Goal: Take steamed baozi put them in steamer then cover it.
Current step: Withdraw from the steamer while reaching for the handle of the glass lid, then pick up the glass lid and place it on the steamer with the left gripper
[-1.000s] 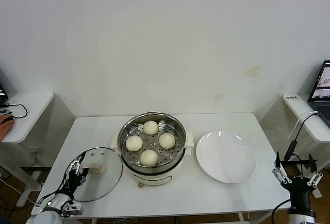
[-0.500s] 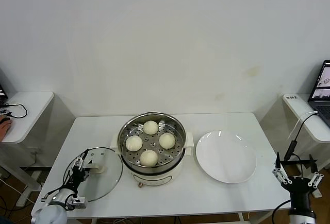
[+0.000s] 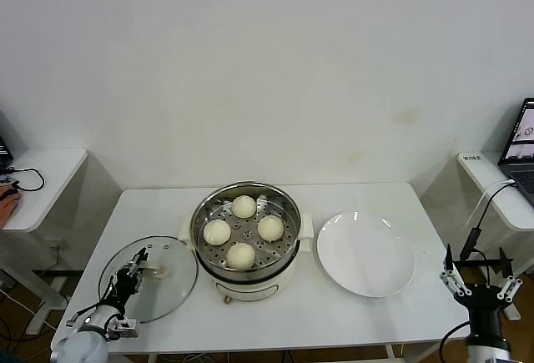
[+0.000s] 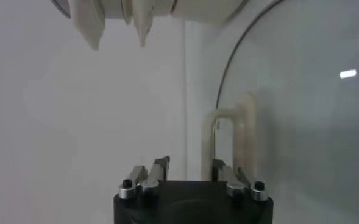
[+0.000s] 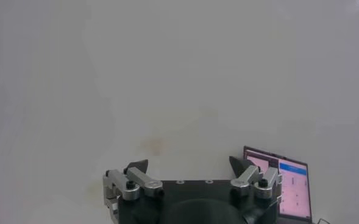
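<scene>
1. Sitting on a white table (image 3: 359, 317) in the head view, the steamer (image 3: 245, 231) is a shiny steel pot on a cream base, open at the top, with all four steamed baozi (image 3: 240, 254) already resting apart on its perforated tray.

2. The glass lid (image 3: 167, 292) lies flat on the table just beside the steamer, on the robot's left, with its white handle (image 3: 155, 268) standing up near the middle of the glass.

3. The left gripper (image 3: 127, 282) is down at the lid. In the left wrist view its fingers (image 4: 156, 170) sit either side of the handle (image 4: 228, 131), narrowed towards it; whether they are clamped firmly yet cannot be told.

4. The right gripper (image 3: 477, 280) hangs idle off the table's right edge, jaws spread wide, holding nothing.

5. An empty white plate (image 3: 365, 254) sits just right of the steamer.

6. Handling, as a judgement: the lid is rigid, smooth and breakable, probably with some weight, and its rim offers nothing to grip. The arched handle is the sensible hold, taken squarely so the lid hangs level.

7. The buns look soft and easily dented, so the lid should go down without touching them.
</scene>
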